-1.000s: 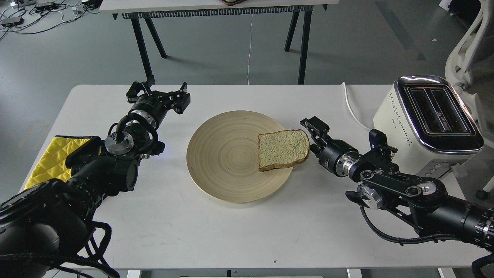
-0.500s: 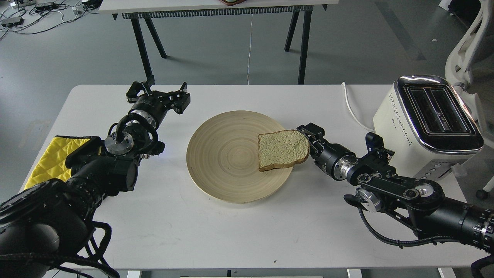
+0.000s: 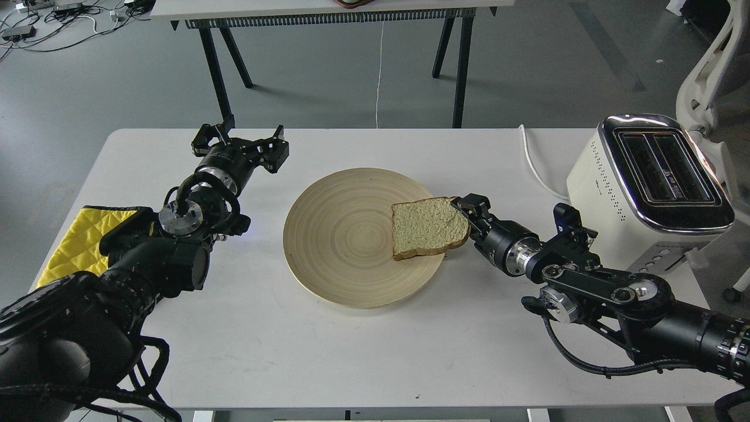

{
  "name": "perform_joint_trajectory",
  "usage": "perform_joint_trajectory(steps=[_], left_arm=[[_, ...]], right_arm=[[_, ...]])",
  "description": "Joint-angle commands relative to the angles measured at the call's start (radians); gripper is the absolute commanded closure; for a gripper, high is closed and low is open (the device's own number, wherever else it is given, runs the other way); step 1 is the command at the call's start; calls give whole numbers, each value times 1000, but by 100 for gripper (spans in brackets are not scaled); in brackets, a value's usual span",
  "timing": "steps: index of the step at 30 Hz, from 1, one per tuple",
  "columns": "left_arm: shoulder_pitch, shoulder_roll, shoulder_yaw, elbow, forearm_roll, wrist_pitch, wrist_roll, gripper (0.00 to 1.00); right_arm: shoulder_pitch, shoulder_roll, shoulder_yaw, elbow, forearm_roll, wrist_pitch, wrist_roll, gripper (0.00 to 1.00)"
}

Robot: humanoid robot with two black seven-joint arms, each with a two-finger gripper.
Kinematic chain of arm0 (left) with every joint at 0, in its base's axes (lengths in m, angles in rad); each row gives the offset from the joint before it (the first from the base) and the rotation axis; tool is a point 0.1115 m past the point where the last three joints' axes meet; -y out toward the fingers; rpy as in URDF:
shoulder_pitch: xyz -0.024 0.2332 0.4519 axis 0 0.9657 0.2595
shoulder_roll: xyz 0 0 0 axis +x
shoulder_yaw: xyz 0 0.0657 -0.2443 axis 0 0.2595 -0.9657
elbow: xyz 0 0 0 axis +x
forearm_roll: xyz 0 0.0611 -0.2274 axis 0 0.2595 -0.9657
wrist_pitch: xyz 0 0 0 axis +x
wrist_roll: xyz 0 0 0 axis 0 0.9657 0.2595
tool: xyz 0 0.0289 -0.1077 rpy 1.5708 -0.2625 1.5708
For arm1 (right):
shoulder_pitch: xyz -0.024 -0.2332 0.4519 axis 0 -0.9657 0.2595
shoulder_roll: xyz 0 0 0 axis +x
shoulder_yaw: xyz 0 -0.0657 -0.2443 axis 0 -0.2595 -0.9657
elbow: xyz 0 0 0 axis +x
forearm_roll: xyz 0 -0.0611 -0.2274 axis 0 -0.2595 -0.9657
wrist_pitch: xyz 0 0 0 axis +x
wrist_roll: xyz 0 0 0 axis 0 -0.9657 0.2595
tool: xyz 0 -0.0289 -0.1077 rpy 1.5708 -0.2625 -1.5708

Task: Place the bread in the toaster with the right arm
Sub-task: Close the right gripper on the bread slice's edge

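The right fingers [image 3: 469, 212] are sitting at the right-hand crust of the bread [image 3: 429, 227], one black finger lying over the slice's upper right corner; the lower one is hidden behind the edge, so I cannot tell whether they are gripping the slice or only straddling it. The bread is lying flat on the right part of the wooden plate [image 3: 340, 258], its right edge overhanging the rim toward the right arm [image 3: 586, 275]. In my judgement the grasping step is in hand, and the slice is not yet lifted.

The next move calls for a firm pinch on the crust, a lift clear of the plate, then a carry rightward to the toaster [image 3: 650, 187], which is standing well apart at the right end of the worktop [image 3: 375, 351] with both slots showing empty. The slice will need turning on edge to drop into a slot.

The left fingers [image 3: 240, 143] are spreading wide, holding nothing, over the far left of the worktop.
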Motion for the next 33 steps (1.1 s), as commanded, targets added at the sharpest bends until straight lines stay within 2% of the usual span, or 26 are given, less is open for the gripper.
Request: perform_joint_trajectory(steps=[1, 16, 23, 33], left_arm=[[0, 0, 0, 0, 0, 0, 0, 0], [0, 0, 0, 0, 0, 0, 0, 0], [0, 0, 0, 0, 0, 0, 0, 0], [0, 0, 0, 0, 0, 0, 0, 0]], right_arm=[[0, 11, 0, 0, 0, 0, 0, 54], [3, 17, 2, 6, 1, -1, 0, 64], [3, 16, 3, 9, 3, -1, 2, 72], [2, 11, 9, 29, 1, 0, 9, 76]])
